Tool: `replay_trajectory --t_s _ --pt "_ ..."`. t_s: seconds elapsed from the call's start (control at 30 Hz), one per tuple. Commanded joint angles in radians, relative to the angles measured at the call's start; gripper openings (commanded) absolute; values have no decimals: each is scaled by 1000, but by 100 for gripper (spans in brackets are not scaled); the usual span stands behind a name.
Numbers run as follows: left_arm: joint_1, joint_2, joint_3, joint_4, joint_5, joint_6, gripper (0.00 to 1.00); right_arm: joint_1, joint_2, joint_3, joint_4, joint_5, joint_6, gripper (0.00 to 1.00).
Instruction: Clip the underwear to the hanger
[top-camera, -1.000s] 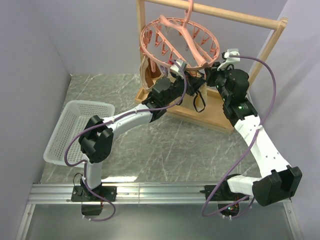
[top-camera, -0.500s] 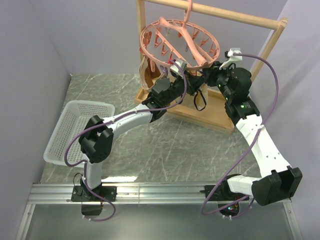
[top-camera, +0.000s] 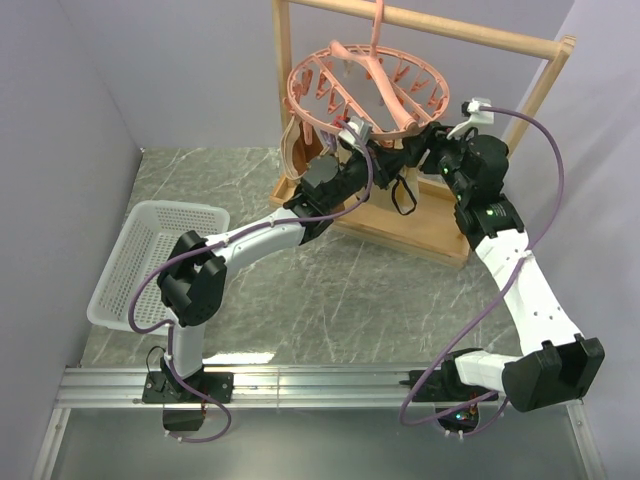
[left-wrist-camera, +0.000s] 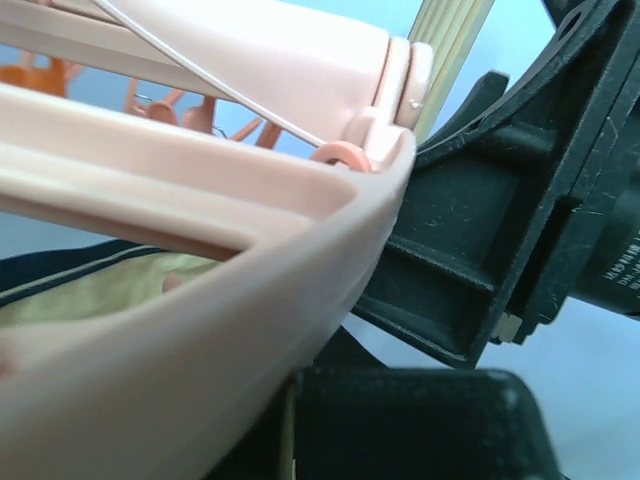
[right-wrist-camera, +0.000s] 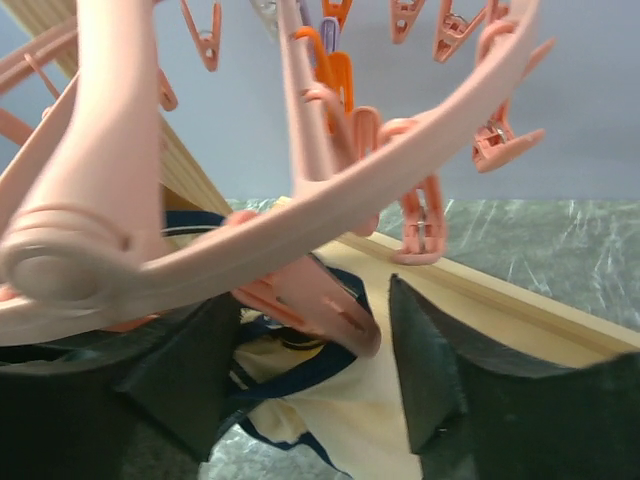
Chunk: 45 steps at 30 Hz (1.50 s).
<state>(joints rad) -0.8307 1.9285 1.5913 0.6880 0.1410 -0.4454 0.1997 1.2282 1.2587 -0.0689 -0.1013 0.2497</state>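
Two grippers work close together under the near rim of the hanger (right-wrist-camera: 400, 165), which hangs by its hook from the wooden rack (top-camera: 480, 35).

**State**
- The right gripper (right-wrist-camera: 312, 320) is released. Its fingers stand apart on either side of one clip peg (right-wrist-camera: 300, 290) and neither finger visibly presses on it.
- The left gripper (top-camera: 370, 150) is clenched. The hanger ring blocks its wrist view, so it cannot be confirmed whether fabric is pinched.
- The underwear (right-wrist-camera: 340, 400) hangs directly below and between the right gripper fingers. Its black-trimmed edge lies up against the peg.
- From the left gripper, the fabric lies just beyond the ring.

**Judged step:** confirm the peg's bite, then withdraw.

**Hazards**
1. Shallow bite. The peg may hold only the thin trim. If so, loosening the left gripper puts the full weight on that edge, and the underwear could slip down to the rack base or the surface (top-camera: 330, 290).
2. Snagging. The peg sits between the right gripper fingers. A sideways or tilted retreat could hook it and either reopen the peg or swing the hanger.
3. Swing. The hanger hangs freely, so any push on the ring moves every peg and may shake the darker garment (top-camera: 293, 150).
4. Contact. The two grippers are very near each other, and withdrawing both at once risks a collision.
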Motion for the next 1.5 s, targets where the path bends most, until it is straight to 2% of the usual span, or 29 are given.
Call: replay_trajectory --t_s 0.0,0.07,0.17,0.4,0.7,0.83,1.0,1.2,1.47 --pt "8 -100 38 248 3 13 0 -6 -12 -24 -143 8 14 71" --pt "8 -106 26 251 8 13 0 -13 -30 -42 -123 0 23 78" --pt "10 -112 10 251 5 13 0 -19 -59 -70 -89 -18 37 82" --pt "8 -125 -7 249 12 16 0 -28 -84 -93 -60 -78 62 89" --pt "10 -143 -30 248 22 20 1 -49 -121 -113 -12 -133 88 92" --pt "8 -158 -53 246 26 27 18 -52 -134 -111 1 -141 100 93" --pt "12 -189 -96 234 43 36 32 -57 -136 -104 1 -133 94 96" --pt "13 -244 -180 206 74 34 43 -54 -138 -101 -8 -135 71 98" --pt "15 -335 -320 147 97 47 48 -56 -142 -113 -25 -167 23 99"
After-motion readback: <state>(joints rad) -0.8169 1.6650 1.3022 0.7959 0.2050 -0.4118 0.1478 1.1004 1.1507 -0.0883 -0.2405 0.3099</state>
